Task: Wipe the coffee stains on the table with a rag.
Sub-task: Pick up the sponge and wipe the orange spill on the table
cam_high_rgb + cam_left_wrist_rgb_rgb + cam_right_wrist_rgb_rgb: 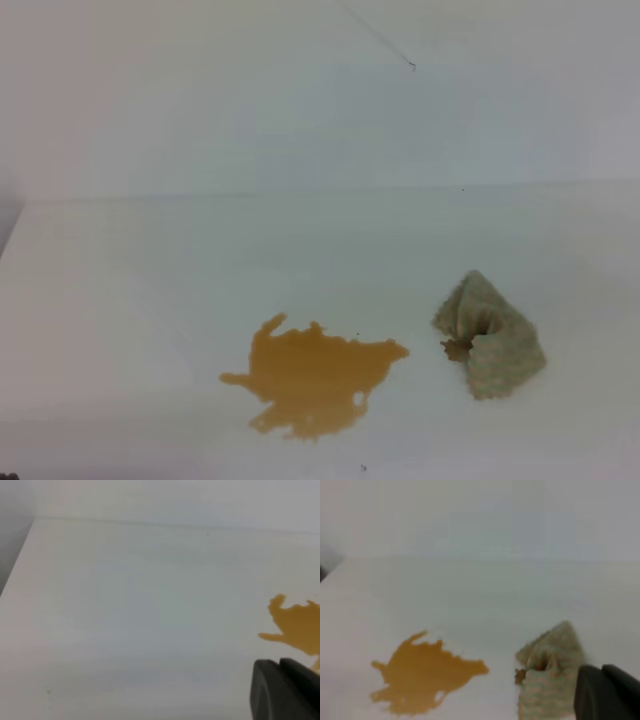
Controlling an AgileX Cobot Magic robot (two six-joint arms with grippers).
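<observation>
Rag [489, 347] sits on desk [130, 300], right of coffee stains [312, 378], apart. Right end effector [607, 695] clenched, empty; left end effector [285, 690] state unclear.

I can't see any words, numbers, labels or signs anywhere here, not on the plain white flat bench [120, 300] and not on the small bunched beige-grey cloth rag [495, 350].

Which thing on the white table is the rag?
On the white table, find the orange-brown coffee blotch. Just right of it, apart, lies a small bunched beige-grey woven cloth. It alone is raised and textured, with a brown stain in its fold.
</observation>
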